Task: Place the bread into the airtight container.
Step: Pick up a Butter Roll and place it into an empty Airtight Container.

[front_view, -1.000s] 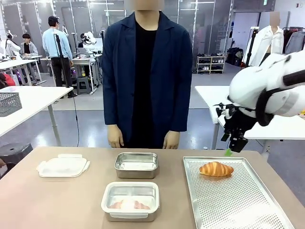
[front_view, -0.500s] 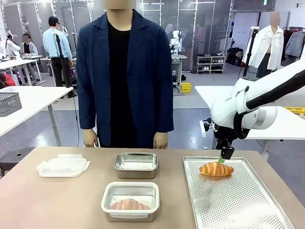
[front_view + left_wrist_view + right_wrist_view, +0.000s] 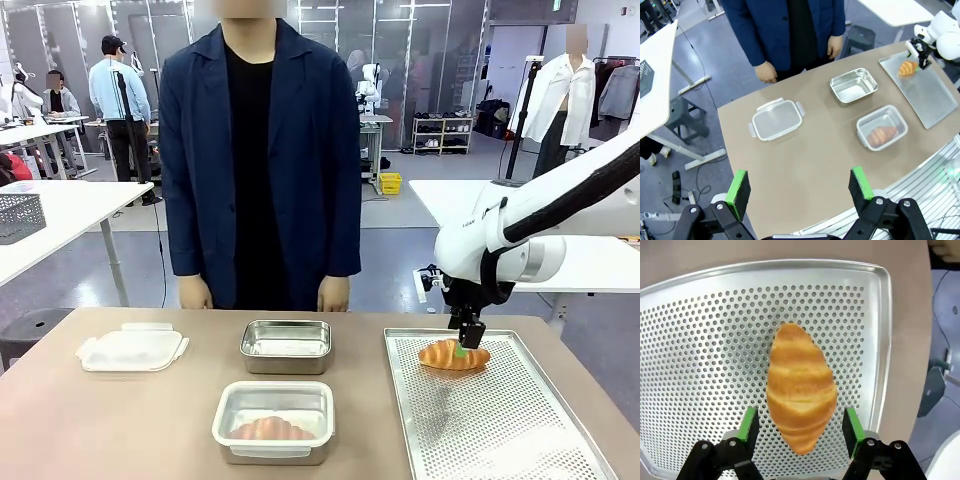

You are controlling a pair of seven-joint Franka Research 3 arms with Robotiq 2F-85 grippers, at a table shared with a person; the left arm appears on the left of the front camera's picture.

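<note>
The right tool (image 3: 800, 424) hung released over the croissant (image 3: 801, 390), its green pads (image 3: 749, 424) either side of the pastry's short width, grasping nothing. The croissant lay at the far end of the perforated tray (image 3: 500, 425), on the right of the worktop (image 3: 120, 420). To grasp well, it should probably drop straight down, close softly so the crust is not crushed, then lift clear of the tray's rim. To the left sat the empty far container (image 3: 287, 364) and the near container (image 3: 273, 455), already holding bread. The left tool (image 3: 800, 184) gaped too, high above.
</note>
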